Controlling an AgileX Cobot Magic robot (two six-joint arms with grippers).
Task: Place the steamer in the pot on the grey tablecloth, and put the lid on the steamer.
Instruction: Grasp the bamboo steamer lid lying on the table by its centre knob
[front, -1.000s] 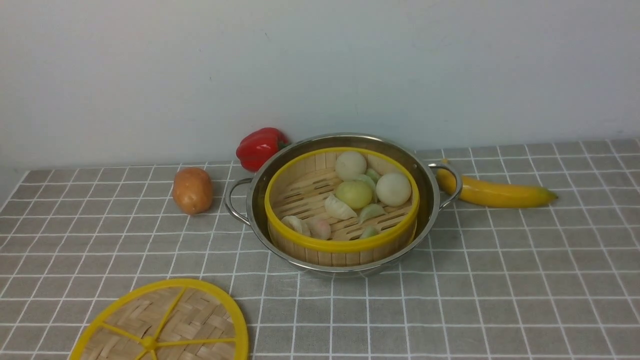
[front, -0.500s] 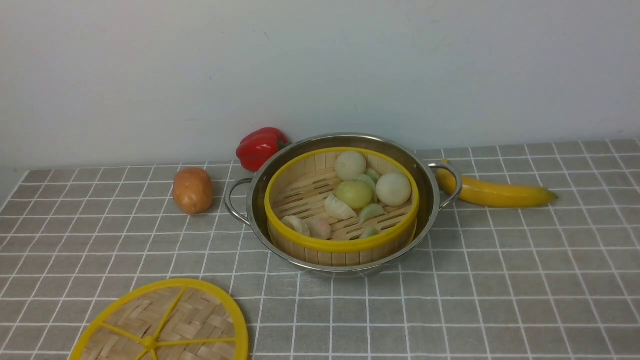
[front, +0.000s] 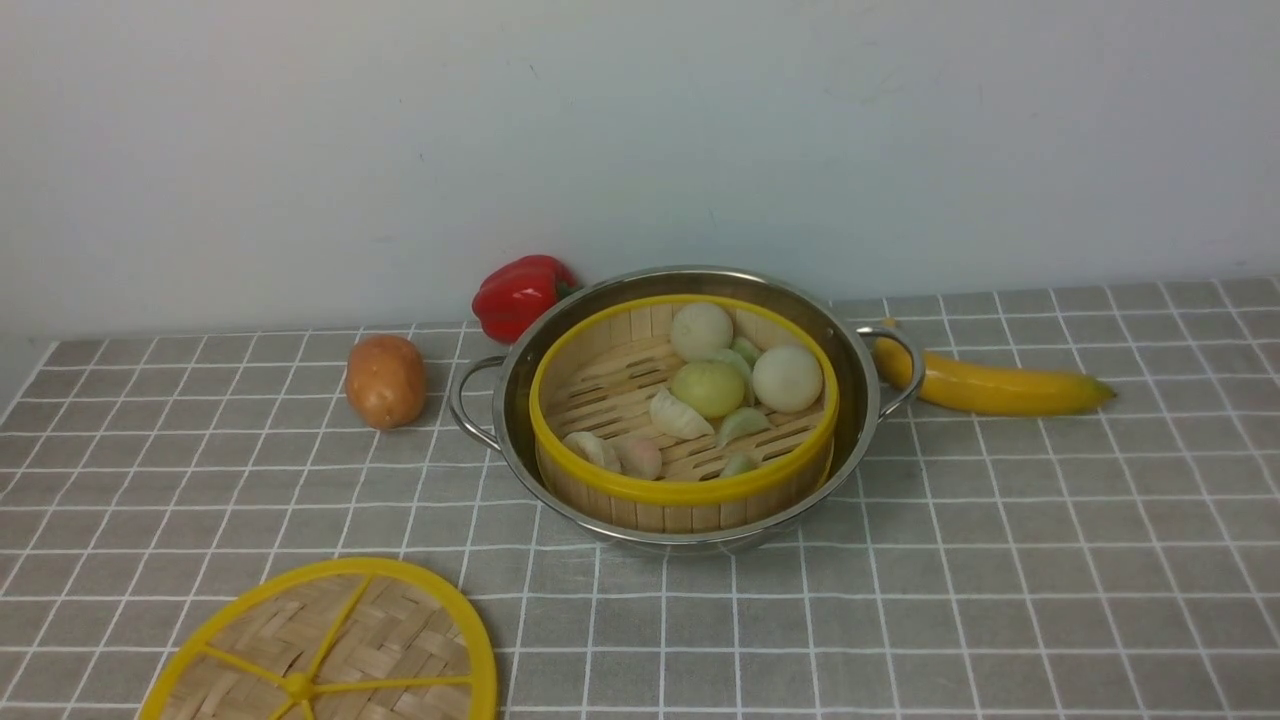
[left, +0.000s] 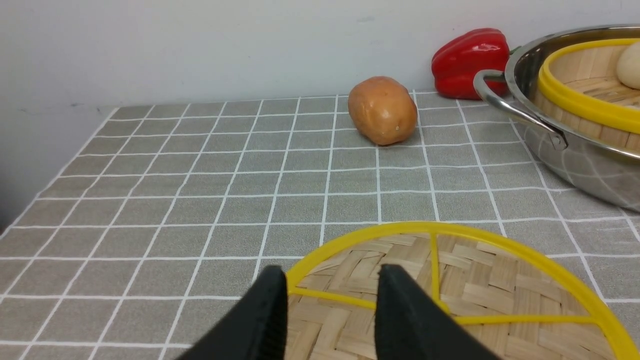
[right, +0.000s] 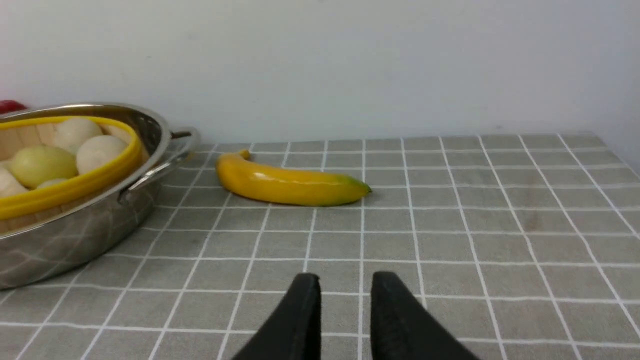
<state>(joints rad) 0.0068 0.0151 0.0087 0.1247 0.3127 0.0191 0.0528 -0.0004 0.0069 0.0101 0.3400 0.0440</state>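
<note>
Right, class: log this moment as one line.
steamer: in pot | lid: off, flat on grey tablecloth | left gripper: open, over lid's edge | right gripper: open, empty | remaining: lid onto steamer

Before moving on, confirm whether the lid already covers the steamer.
No, the lid lies on the grey tablecloth, apart from the open steamer.

Plain pale wall (front: 300, 130) with faint scuffs, soft even light
</note>
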